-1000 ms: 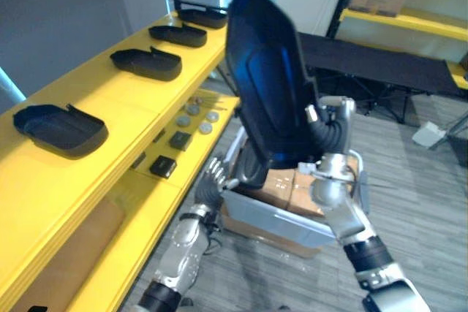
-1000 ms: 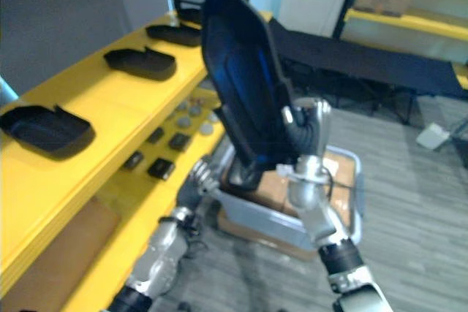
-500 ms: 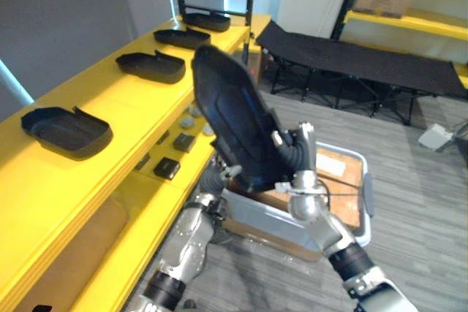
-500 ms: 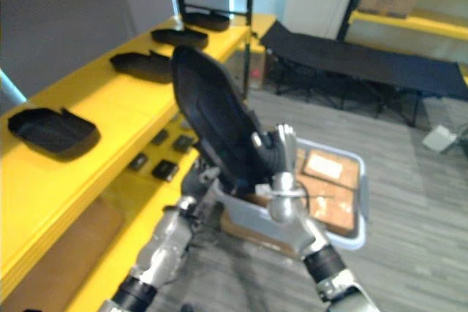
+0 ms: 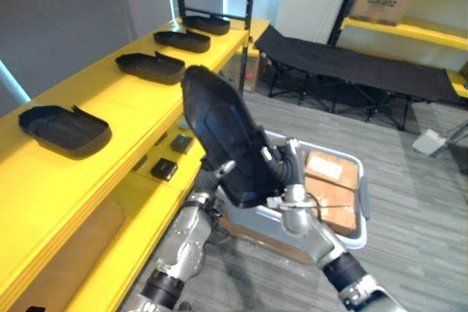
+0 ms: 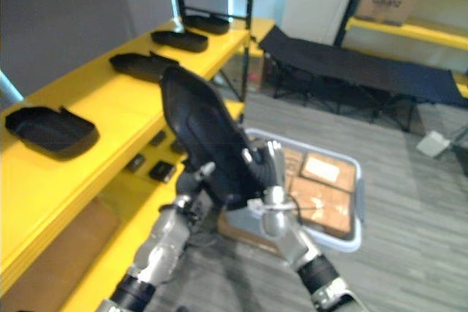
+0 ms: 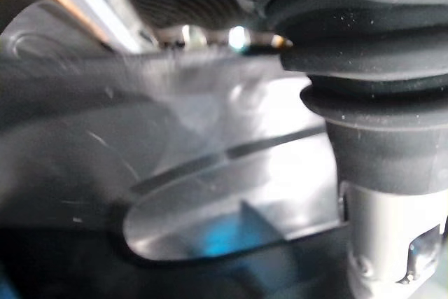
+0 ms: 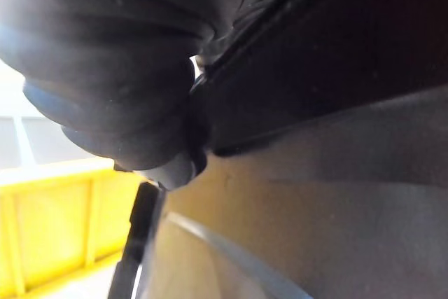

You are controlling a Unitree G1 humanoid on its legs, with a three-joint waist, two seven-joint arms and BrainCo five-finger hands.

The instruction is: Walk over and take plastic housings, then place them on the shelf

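Housing (image 5: 219,129): one large black plastic shell is held up tilted, between the two robot hands, above the bin and just right of the shelf.
Left robot hand (image 5: 214,178): it is set under the housing's near, lower end; whether it is closed on the shell cannot be told.
Right robot hand (image 5: 280,169): it is pressed against the housing's right side, by the lower edge; it is closed on the shell.
Handling: the shell is judged stiff, thin-walled and light for its size. The glossy skin is likely to be slippery. Its breadth probably makes it awkward for one robot hand.
Hold: the rim at the lower end and the opposite side edge are judged the best places, with the weight shared by both robot hands. The broad smooth face is best avoided.
Shelf (image 5: 124,107): a long yellow shelf runs along the left, from near to far.
Housings on shelf: four are counted on the top level, open side up and well apart, the nearest (image 5: 66,129) and three farther along.
Housings in all: five are counted, the held one included.
Free place: bare yellow top is seen between the nearest housing and the next.
Bin (image 5: 362,195): one grey bin stands on the floor under the housing, with cardboard boxes in it whose number is not clear.
Blocks (image 5: 165,169): four small black blocks are counted on the lower level.
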